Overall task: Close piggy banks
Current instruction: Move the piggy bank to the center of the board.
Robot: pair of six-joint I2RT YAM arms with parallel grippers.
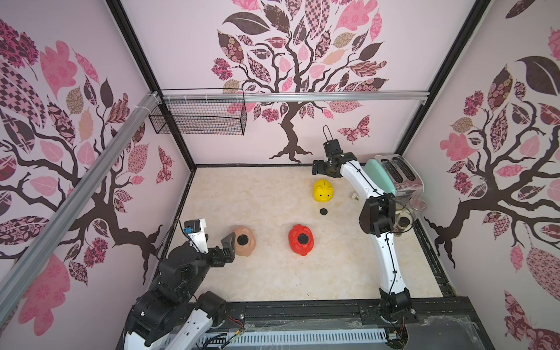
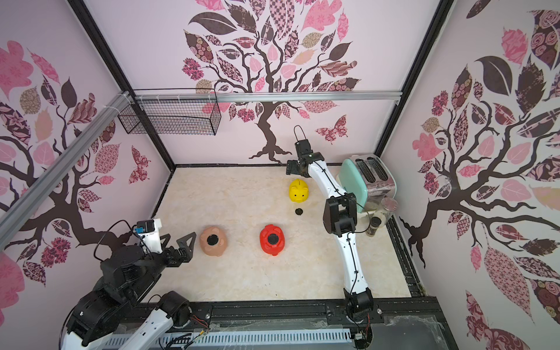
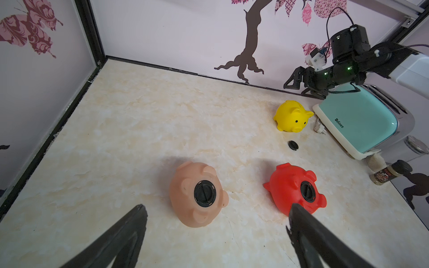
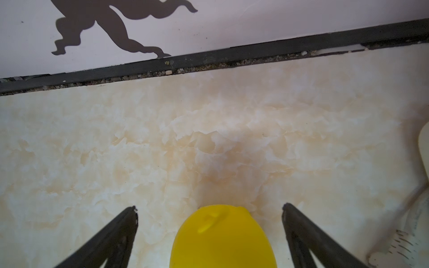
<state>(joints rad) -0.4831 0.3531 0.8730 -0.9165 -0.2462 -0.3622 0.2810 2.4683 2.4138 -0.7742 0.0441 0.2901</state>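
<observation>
Peach-pink matte plastic piggy bank [image 1: 251, 243] and red one [image 1: 295, 247] at its 3 o'clock are laid belly-up, plugged, yellow one [image 1: 323, 191] upright; left gripper [image 2: 181, 235] and right gripper [image 4: 210, 206] are spread wide, empty.

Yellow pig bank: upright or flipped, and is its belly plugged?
Upright: the yellow pig stands on its feet, slot up. Belly hidden, so cannot tell; a loose black plug lies just in front of it.

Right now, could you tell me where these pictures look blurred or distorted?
In both top views the wide lens tilts the corner post; left wrist view: sharp, soft shadow behind the peach-pink piggy bank; right wrist view: yellow piggy bank close and blurred.
</observation>
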